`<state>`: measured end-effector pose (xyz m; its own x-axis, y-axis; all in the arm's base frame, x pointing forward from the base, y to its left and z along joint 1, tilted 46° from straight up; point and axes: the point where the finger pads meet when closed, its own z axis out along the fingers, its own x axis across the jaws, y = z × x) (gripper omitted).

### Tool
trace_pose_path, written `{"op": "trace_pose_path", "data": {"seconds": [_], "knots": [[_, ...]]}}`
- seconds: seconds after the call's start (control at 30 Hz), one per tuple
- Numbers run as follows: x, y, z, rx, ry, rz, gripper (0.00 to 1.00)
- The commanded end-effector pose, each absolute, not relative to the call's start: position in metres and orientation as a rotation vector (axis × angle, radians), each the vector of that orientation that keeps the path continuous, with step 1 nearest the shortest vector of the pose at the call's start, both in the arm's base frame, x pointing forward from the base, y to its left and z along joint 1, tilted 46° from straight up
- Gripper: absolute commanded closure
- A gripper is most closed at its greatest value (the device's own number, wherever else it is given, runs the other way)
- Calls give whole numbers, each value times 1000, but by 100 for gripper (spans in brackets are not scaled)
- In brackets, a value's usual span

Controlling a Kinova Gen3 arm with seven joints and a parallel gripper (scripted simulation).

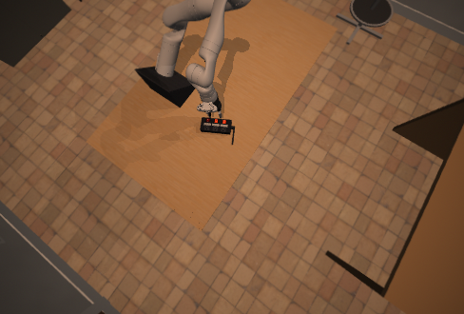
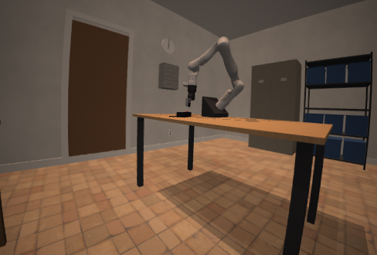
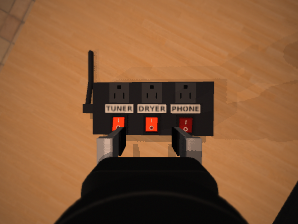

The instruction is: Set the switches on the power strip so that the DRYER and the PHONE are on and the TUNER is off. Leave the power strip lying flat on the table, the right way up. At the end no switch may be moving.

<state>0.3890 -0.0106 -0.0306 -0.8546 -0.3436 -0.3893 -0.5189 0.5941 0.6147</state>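
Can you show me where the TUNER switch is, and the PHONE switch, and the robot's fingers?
TUNER switch (image 3: 118, 123): wrist view, on its bright red rocker face.
PHONE switch (image 3: 185, 124): wrist view, on its darker red rocker face.
Fingers: wrist view, on the dark pad of the finger below TUNER; they stand wide open.

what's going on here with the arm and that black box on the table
A single robot arm has its open, empty hand hanging just above a black power strip that lies flat on the wooden table. The strip has three labelled switches. TUNER and DRYER glow bright red, so they look on; PHONE is dark, apparently off. Nothing is being pressed yet.
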Motion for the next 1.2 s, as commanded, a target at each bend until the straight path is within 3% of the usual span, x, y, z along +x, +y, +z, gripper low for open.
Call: {"op": "trace_pose_path", "data": {"seconds": [0.0, 1.17], "knots": [[390, -10, -31, -710, 2605, 1109, 0], [391, -7, -35, -678, 2668, 1108, 0]]}}
